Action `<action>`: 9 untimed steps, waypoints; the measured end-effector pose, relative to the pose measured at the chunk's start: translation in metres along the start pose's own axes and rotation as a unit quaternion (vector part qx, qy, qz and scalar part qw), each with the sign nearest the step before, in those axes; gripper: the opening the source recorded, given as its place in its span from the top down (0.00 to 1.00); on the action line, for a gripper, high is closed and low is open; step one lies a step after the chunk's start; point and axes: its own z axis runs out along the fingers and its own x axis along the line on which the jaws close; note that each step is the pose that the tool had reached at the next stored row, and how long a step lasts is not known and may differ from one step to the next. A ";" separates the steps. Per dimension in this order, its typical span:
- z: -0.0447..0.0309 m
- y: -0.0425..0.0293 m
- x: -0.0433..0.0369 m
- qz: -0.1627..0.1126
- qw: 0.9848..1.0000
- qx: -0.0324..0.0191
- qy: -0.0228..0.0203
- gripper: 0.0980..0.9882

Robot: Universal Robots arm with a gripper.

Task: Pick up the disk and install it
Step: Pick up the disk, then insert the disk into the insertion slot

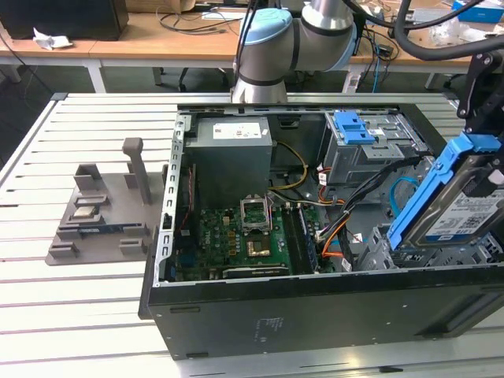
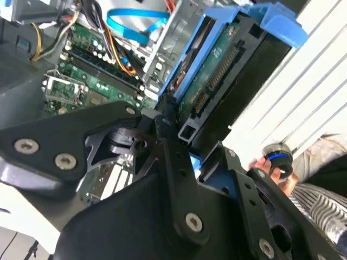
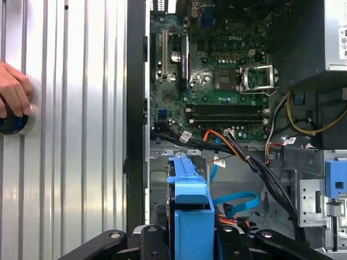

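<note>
The gripper [image 2: 192, 143] has its fingers clenched on the disk [image 1: 461, 206], which hangs tilted over the open case [image 1: 315, 315]. Just beyond the fingertips lie a blue cable [image 3: 241, 199] and a black-and-orange bundle [image 3: 246, 157], with the motherboard [image 3: 217, 81] farther out. Well off to one side of the fingers, outside the case, a hand [image 3: 13, 86] rests on a knob [image 3: 11, 122] on the table [image 3: 65, 108].

Blue-framed silver disk [image 1: 463, 206]; steeply tilted, aloft at the exterior view's right
</note>
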 end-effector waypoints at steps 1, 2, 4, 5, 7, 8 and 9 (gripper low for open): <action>0.0001 -0.0001 -0.0057 0.000 1.000 0.000 0.001 0.70; 0.0003 -0.0002 -0.0085 0.000 1.000 0.000 0.002 0.70; 0.0003 -0.0002 -0.0090 0.000 1.000 0.000 0.002 0.70; 0.0002 -0.0002 -0.0091 0.000 1.000 0.000 0.002 0.70; 0.0003 -0.0003 -0.0091 0.000 1.000 0.000 0.002 0.70; 0.0003 -0.0003 -0.0091 0.000 1.000 0.000 0.002 0.70; 0.0003 -0.0003 -0.0091 0.000 1.000 0.000 0.002 0.70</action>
